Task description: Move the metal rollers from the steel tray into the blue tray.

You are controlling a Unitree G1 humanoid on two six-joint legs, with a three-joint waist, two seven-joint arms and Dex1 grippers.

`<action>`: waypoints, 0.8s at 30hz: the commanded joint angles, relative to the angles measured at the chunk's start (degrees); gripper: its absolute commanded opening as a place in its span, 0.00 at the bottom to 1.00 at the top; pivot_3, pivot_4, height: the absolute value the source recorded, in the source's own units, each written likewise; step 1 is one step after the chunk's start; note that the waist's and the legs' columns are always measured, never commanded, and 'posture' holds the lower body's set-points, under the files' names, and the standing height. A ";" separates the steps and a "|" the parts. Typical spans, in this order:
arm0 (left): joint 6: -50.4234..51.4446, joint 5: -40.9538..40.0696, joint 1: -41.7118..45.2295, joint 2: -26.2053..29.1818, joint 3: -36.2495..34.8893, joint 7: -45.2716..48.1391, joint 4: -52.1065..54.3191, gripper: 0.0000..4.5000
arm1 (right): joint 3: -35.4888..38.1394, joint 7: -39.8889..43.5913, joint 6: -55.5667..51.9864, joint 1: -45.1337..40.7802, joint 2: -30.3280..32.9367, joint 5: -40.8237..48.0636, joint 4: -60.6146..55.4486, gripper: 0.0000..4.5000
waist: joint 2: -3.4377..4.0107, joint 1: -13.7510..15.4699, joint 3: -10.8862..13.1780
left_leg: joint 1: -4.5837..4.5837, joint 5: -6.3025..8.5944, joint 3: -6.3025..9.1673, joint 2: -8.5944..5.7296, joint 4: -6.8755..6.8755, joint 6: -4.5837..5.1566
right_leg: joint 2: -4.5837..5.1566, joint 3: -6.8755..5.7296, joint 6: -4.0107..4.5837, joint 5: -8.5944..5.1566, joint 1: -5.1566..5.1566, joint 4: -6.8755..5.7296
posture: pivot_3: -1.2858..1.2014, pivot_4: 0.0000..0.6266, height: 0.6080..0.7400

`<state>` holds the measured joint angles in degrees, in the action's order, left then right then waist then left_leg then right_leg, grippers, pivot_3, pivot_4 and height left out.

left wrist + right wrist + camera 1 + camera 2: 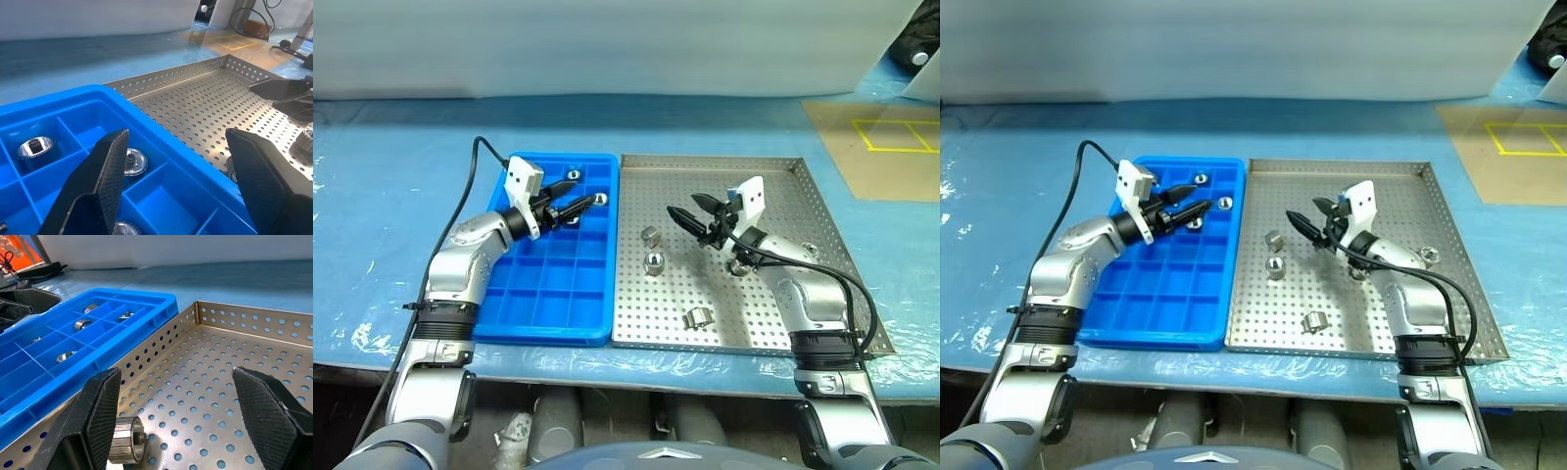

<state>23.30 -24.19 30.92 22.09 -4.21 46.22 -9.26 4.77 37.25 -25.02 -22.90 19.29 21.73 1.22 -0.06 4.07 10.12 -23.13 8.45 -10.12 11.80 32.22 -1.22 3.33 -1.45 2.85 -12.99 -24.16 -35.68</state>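
Both silver jointed arms reach forward with bent elbows, wrists angled inward. The left black two-fingered pincer (576,207) points level toward the right, fingers spread; the right black two-fingered pincer (690,211) points leftward, likewise spread, empty.

We see polished metal rollers (654,261) on the perforated steel tray (783,294), beside the glossy plastic blue tray (543,313); the fingers (105,406) look matt and textured.

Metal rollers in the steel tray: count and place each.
5 metal rollers. Two sit close together on the steel tray's left part, one near its front rim, one half hidden by the right arm, one near its right rim.
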 commanded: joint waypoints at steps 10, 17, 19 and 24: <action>0.28 -0.72 0.39 -0.12 0.08 0.39 2.57 0.74 | 0.15 0.40 0.45 -0.81 0.37 0.92 -2.54 0.82 | 0.00 0.00 0.00 | 0.00 0.00 0.00 0.00 0.00 0.00 | 0.00 0.00 0.00 0.00 0.00 0.00 | 0.51 0.24 1.00; -0.05 -0.93 2.68 -0.52 0.25 1.06 0.89 0.74 | 0.37 0.62 0.11 -0.94 0.94 1.10 -3.19 0.82 | 0.00 -0.02 0.00 | 0.00 0.00 0.00 -0.01 0.00 0.00 | 0.00 0.00 0.00 0.00 0.00 0.00 | 0.50 0.24 1.00; -0.83 -0.47 5.22 -0.99 1.27 2.56 -1.03 0.74 | 1.00 0.95 -0.29 -1.36 1.75 1.55 -3.47 0.82 | 0.00 0.10 0.00 | -0.01 -0.01 0.00 -0.01 0.01 -0.01 | 0.00 0.00 0.00 0.00 0.00 0.00 | 0.49 0.24 1.00; -4.68 2.12 11.81 -2.36 5.42 8.69 -8.47 0.74 | 1.48 3.06 -3.66 -0.64 4.29 4.59 -7.60 0.82 | 0.00 0.06 0.00 | 0.00 -0.02 -0.01 -0.02 0.05 -0.02 | 0.05 0.01 -0.01 0.01 0.04 -0.01 | 0.47 0.24 1.00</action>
<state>20.97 -23.08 40.38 19.99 -0.38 51.81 -16.07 5.18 38.87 -27.35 -23.44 22.36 23.56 -1.68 -0.06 4.12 10.11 -23.14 8.43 -10.12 11.77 32.26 -1.24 3.37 -1.44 2.84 -12.99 -24.12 -35.68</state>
